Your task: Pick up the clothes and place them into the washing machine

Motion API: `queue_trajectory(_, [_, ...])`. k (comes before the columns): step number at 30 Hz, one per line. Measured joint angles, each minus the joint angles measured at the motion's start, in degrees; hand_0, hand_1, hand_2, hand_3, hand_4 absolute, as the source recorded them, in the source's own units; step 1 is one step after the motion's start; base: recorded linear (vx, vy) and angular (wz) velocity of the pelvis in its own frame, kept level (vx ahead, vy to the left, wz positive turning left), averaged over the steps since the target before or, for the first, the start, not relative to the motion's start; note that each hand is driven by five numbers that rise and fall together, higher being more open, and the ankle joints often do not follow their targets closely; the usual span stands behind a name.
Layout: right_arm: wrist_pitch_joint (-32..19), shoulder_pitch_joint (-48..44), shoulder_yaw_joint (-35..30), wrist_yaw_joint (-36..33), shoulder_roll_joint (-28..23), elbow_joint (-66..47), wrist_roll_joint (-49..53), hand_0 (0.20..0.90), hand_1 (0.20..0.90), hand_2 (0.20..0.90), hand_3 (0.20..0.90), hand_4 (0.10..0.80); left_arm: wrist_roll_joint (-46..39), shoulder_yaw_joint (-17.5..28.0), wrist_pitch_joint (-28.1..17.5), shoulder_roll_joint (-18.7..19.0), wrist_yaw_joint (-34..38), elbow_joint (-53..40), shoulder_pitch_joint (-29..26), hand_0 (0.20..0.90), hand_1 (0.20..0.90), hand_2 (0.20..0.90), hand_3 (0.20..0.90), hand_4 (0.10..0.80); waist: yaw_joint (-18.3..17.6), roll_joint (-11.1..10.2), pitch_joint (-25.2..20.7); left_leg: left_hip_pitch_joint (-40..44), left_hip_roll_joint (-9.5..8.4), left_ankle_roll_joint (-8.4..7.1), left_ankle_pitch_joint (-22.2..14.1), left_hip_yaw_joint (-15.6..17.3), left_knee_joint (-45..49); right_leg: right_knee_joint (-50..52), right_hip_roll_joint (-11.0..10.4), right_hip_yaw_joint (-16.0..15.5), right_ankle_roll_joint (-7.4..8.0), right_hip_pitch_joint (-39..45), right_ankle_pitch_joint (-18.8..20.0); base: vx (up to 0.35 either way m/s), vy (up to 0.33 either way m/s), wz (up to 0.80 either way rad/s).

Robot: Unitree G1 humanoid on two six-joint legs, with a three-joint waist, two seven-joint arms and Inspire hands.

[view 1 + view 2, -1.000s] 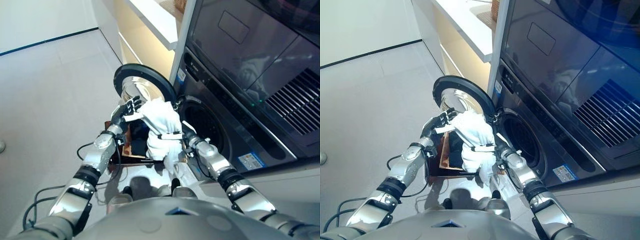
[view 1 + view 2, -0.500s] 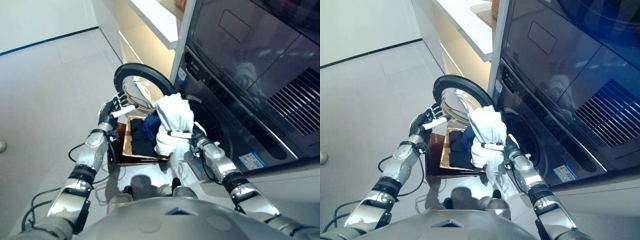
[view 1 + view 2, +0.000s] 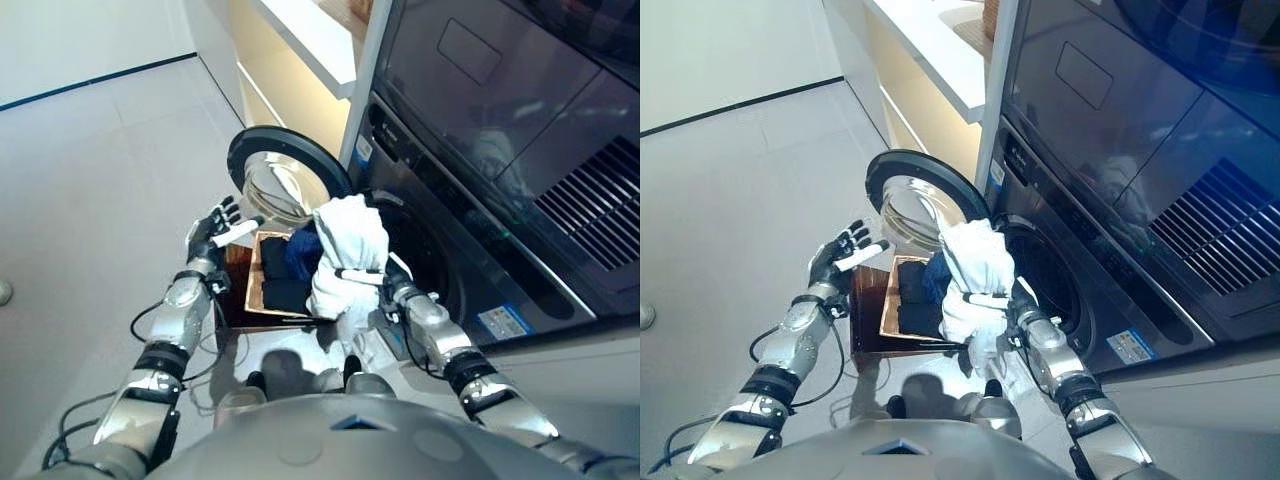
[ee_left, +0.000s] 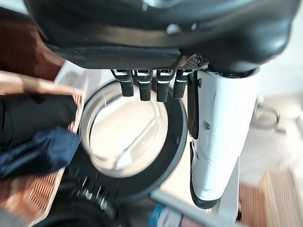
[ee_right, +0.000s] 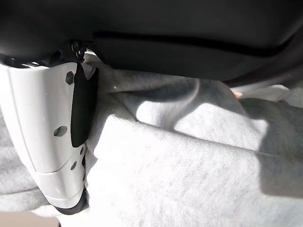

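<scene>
- Washing machine [image 3: 470, 230]: door [image 3: 285, 180] swung open, drum opening [image 3: 420, 255] dark, just beside the load.
- White garment [image 3: 345, 250]: bunched, held up at drum mouth, above basket [image 3: 250, 290] w/ dark clothes [image 3: 290, 270].
- R hand [image 3: 385, 285]: thumb clamped on white garment; should push bundle deep past rim, trailing cloth may snag.
- L hand [image 3: 215, 228]: fingers spread, empty, near door; keep clear.

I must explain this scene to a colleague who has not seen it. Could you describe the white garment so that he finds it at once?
Start at the dark front-loading washing machine with its round door swung open. Directly before the drum opening, the right hand grips a bunched white cloth garment that hangs in folds. Unlike the dark clothes lying in the brown basket beside it, it is white and lifted above the basket.
</scene>
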Motion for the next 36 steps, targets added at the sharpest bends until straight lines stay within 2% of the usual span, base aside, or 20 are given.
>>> queue_trajectory(3, [0.06, 2.64, -0.14, 0.07, 0.66, 1.97, 2.87, 0.2, 0.2, 0.2, 0.2, 0.3, -0.59, 4.25, -1.11, 0.04, 1.93, -0.05, 1.91, 0.9, 0.9, 0.9, 0.9, 0.8, 0.1, 0.02, 0.04, -0.21, -0.04, 0.06, -0.14, 1.07, 0.0, 0.0, -0.05, 0.84, 0.01, -1.0, 0.04, -0.024, 0.015, -0.18])
queue_trajectory(8, [0.19, 4.42, -1.83, -0.09, 1.12, 5.04, 6.0, 0.2, 0.2, 0.2, 0.2, 0.3, -2.03, 6.28, -2.86, -0.21, 4.03, -0.93, 4.29, 0.9, 0.9, 0.9, 0.9, 0.8, 0.25, 0.02, 0.61, -0.97, -0.13, 0.15, -0.36, 2.33, -0.01, -0.21, -0.37, 2.27, 0.02, -2.6, -0.26, -0.061, 0.005, -0.14])
queue_trajectory(9, [0.13, 4.27, -2.58, -0.19, 1.13, 5.04, 7.45, 0.2, 0.2, 0.2, 0.2, 0.3, -2.87, 7.08, -3.16, -0.73, 4.63, -1.61, 4.63, 0.9, 0.9, 0.9, 0.9, 0.8, 0.12, 0.09, 1.18, -2.02, -0.25, 0.22, -0.05, 2.51, 0.01, -0.18, -0.42, 2.47, -0.19, -3.82, 0.68, -0.058, 0.0, -0.09])
queue_trajectory(15, [-0.07, 2.98, -5.72, -1.33, 1.95, 7.2, 12.54, 0.2, 0.2, 0.2, 0.2, 0.3, -4.11, 7.04, -3.25, -2.31, 5.88, -2.65, 4.81, 0.9, 0.9, 0.9, 0.9, 0.8, 0.29, 0.64, 3.74, -3.22, -0.05, 0.09, 0.27, 2.5, 0.08, -0.18, -0.11, 2.57, -0.17, -4.97, 1.16, -0.05, -0.011, 0.0])
queue_trajectory(26, [-3.48, -8.33, -13.25, -4.05, 3.37, 14.72, 32.43, 0.2, 0.2, 0.2, 0.2, 0.3, -7.62, 6.68, -4.6, -3.15, 6.29, -8.41, 3.35, 0.9, 0.9, 0.9, 0.9, 0.8, 1.65, 2.54, 10.49, -9.93, -0.25, 0.16, 0.27, 2.24, 2.98, 0.03, 0.05, 3.29, -0.41, -10.53, 2.66, -0.092, -0.014, 0.0])
queue_trajectory(36, [-5.35, -19.46, -15.81, -6.36, 1.86, 17.76, 37.09, 0.2, 0.2, 0.2, 0.2, 0.3, -11.63, 5.37, -6.04, -3.14, 6.18, -15.94, 2.25, 0.9, 0.9, 0.9, 0.9, 0.8, 3.37, 4.45, 15.28, -18.32, -0.2, 0.08, 0.59, 1.54, 5.67, 0.06, 0.05, 3.13, -0.96, -17.19, 4.27, -0.054, -0.011, 0.06])
